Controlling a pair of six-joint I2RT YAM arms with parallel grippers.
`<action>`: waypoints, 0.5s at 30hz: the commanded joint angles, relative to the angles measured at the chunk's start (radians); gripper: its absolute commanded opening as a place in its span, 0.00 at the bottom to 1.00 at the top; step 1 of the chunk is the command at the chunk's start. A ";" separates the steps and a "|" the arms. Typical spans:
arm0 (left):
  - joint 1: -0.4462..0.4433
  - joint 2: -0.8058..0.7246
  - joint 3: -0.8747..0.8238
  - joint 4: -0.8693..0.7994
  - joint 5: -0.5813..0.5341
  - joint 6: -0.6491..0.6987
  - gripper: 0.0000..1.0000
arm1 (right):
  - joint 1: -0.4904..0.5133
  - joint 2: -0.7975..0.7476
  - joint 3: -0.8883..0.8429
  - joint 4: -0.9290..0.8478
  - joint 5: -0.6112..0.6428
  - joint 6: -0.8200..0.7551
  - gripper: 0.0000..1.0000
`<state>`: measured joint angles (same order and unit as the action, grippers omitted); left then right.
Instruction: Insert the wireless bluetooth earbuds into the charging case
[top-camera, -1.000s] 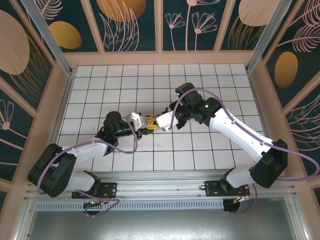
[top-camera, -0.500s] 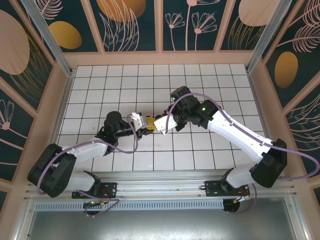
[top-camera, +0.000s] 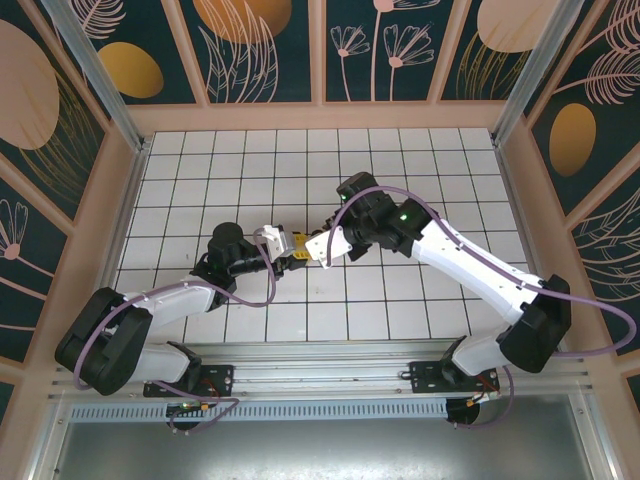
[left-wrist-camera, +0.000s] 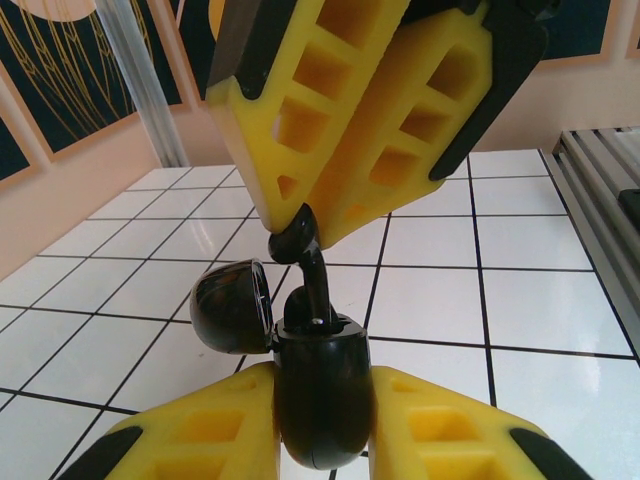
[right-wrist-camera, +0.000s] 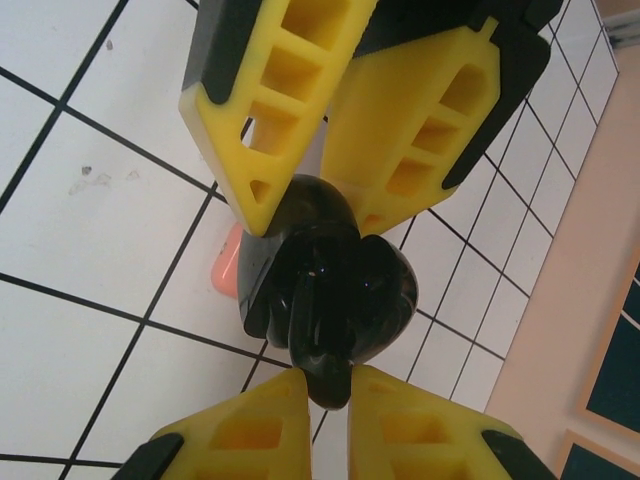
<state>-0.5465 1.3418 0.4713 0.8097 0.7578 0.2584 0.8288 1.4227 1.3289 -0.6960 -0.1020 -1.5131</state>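
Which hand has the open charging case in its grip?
The left hand: it clamps the black charging case, lid flipped open. The right hand instead pinches a black earbud, stem down at the case's opening.

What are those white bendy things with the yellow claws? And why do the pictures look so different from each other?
Those are two robot arms, the left arm and the right arm, seen by a camera up above. Each one ends in a yellow two-finger claw called a gripper. The other two pictures come from little cameras on the arms' wrists, so everything looks huge. The left gripper pinches a black charging case with its lid flipped open. The right gripper pinches a small black earbud, stem pointing into the case. Underneath is a white tiled table. Something salmon-pink lies there, mostly hidden.
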 joint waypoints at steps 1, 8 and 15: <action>-0.006 -0.031 0.027 0.026 0.027 0.008 0.23 | 0.021 0.025 0.030 -0.040 0.065 -0.019 0.13; -0.006 -0.032 0.030 0.025 0.025 0.009 0.23 | 0.053 0.041 0.042 -0.074 0.108 -0.042 0.13; -0.007 -0.032 0.033 0.012 0.020 0.012 0.23 | 0.086 0.050 0.057 -0.087 0.149 -0.058 0.13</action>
<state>-0.5465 1.3396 0.4713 0.7868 0.7586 0.2584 0.8913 1.4513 1.3533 -0.7212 0.0181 -1.5478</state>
